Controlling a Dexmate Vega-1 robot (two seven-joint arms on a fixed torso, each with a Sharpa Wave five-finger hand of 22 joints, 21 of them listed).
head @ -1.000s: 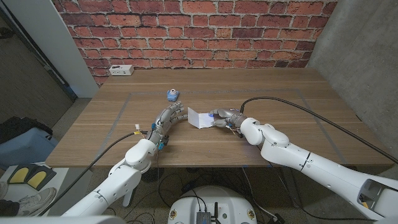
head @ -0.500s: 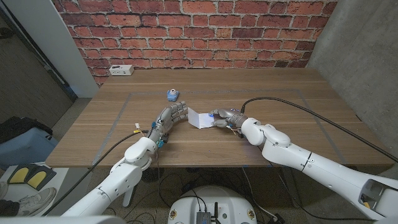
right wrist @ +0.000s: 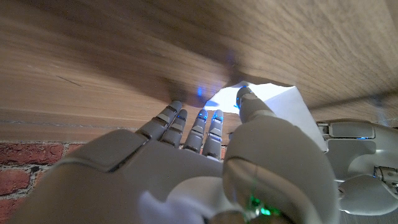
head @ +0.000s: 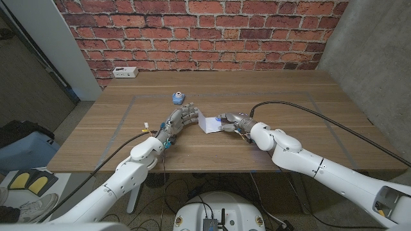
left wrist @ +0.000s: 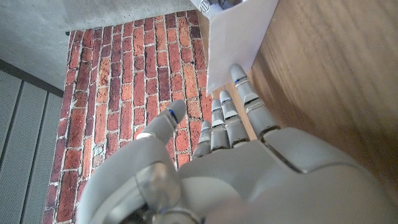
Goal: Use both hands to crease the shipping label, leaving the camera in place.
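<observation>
Shipping label [head: 210, 122] pinched by right robot hand [head: 229, 121], left robot hand [head: 181, 118] spread, fingertips touching it.

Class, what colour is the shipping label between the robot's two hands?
White; the shipping label shows plainest in the left wrist view.

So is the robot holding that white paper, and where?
Yes. The right hand pinches the shipping label at its right edge; the left hand touches its left edge with spread fingers.
</observation>
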